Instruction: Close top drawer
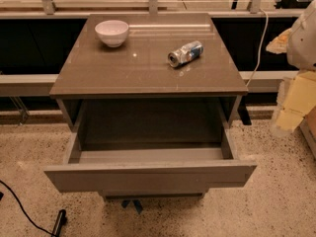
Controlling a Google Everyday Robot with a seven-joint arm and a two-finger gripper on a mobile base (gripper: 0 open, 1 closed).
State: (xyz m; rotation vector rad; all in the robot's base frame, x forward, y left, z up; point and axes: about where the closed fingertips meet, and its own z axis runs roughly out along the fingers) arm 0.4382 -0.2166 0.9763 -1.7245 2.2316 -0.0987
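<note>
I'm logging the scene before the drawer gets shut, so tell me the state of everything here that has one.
top drawer: pulled open, nothing visible inside.
bowl: upright on the cabinet top.
can: lying on its side on the cabinet top.
gripper: at the right edge of the view, apart from the cabinet.

The counter (123, 68) top is glossy brown-grey, stone or laminate by its look, and smooth enough to mirror streaks of light. The top drawer (148, 177) has a smooth matt grey front and a plain matt grey inside. The bowl (112, 32) at the far left is glossy white, ceramic-looking. The can (185, 53) is shiny metal. The floor (276, 201) is speckled, like terrazzo. The end effector (296, 100), at the right edge, looks like pale yellow matt plastic.
</note>
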